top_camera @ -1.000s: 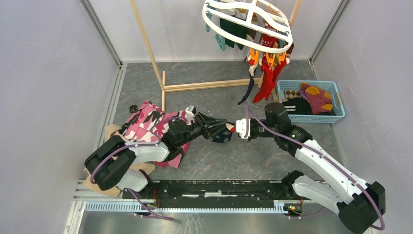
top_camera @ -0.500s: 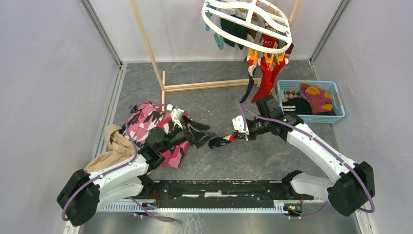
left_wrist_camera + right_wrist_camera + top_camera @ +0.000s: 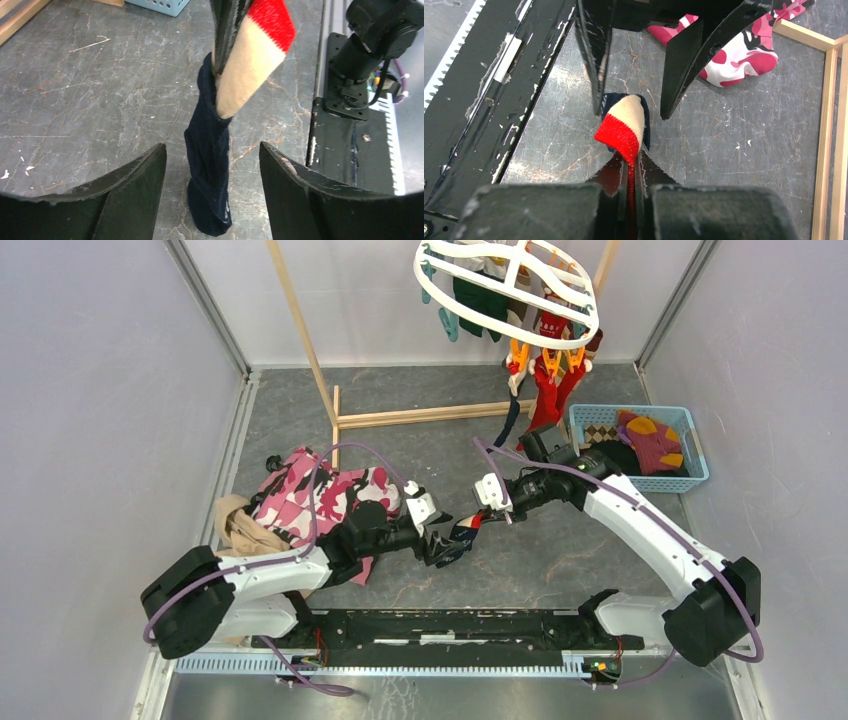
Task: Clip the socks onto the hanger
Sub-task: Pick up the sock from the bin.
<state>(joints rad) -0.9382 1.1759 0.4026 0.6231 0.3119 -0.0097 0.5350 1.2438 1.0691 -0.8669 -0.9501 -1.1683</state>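
Figure: Sock held between two hands, and the risks of the transfer

The right hand (image 3: 630, 167) is closed tight on the red edge of a navy fabric sock with a tan and red end (image 3: 623, 125). Only this thin edge lies between its fingers, so a pull from below would probably drag the fabric free. The left hand (image 3: 438, 538) stands wide, with one finger on each side of the hanging navy part; in the left wrist view neither finger touches it. If this hand closes off-centre, it may catch a single fold or push the limp sock aside instead of gripping it.

The sock hangs low over the grey stone-pattern tabletop (image 3: 420, 450), between the two hands. Its lower end is at or very near the surface, and contact cannot be settled. It is well apart from the white plastic oval ring hanger (image 3: 500, 330), which hangs at the far side, where orange clips (image 3: 545, 365) hold red socks (image 3: 545, 405). The long carry upward is a further chance for slipping.

The sock looks soft, creased and twisted. It is navy along its body, then tan, then red at the pinched end.
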